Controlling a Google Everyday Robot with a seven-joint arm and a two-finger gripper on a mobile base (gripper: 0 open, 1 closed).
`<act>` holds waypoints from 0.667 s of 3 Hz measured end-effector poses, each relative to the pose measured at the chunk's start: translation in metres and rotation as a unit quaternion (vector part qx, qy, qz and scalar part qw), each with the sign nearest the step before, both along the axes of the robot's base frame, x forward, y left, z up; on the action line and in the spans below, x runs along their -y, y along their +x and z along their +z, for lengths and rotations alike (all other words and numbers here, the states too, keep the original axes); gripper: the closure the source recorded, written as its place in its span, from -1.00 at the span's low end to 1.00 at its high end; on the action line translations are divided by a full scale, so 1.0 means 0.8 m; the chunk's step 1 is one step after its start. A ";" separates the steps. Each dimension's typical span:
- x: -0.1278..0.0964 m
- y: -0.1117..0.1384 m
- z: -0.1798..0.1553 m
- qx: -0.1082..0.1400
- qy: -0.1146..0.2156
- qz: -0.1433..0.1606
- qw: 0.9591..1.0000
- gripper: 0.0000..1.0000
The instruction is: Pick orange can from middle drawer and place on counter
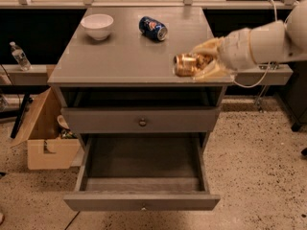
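The orange can (185, 64), shiny golden with a silvery end, lies sideways in my gripper (200, 61), over the right front part of the counter (120, 56). The gripper's pale fingers (209, 72) are shut around the can, and the white arm reaches in from the right. I cannot tell whether the can touches the counter. The middle drawer (142, 201) is pulled wide open below, and its grey inside shows nothing in it. The upper drawer (142, 122) with the round knob is shut.
A white bowl (97, 26) stands at the counter's back left. A blue soda can (153, 28) lies on its side at the back middle. An open cardboard box (45, 138) sits on the floor left of the cabinet. A water bottle (19, 55) stands on a ledge at far left.
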State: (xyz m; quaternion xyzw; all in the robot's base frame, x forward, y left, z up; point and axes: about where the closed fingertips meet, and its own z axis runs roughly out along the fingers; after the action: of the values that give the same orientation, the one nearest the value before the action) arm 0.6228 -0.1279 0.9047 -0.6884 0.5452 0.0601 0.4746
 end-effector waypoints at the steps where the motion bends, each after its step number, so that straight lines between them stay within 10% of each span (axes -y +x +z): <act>1: -0.001 0.062 0.057 0.015 -0.009 -0.012 1.000 1.00; 2: 0.001 0.117 0.068 0.005 -0.001 -0.031 1.000 1.00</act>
State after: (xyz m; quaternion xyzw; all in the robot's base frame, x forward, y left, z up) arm 0.7160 -0.1287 0.9588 -0.6725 0.5637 0.0414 0.4778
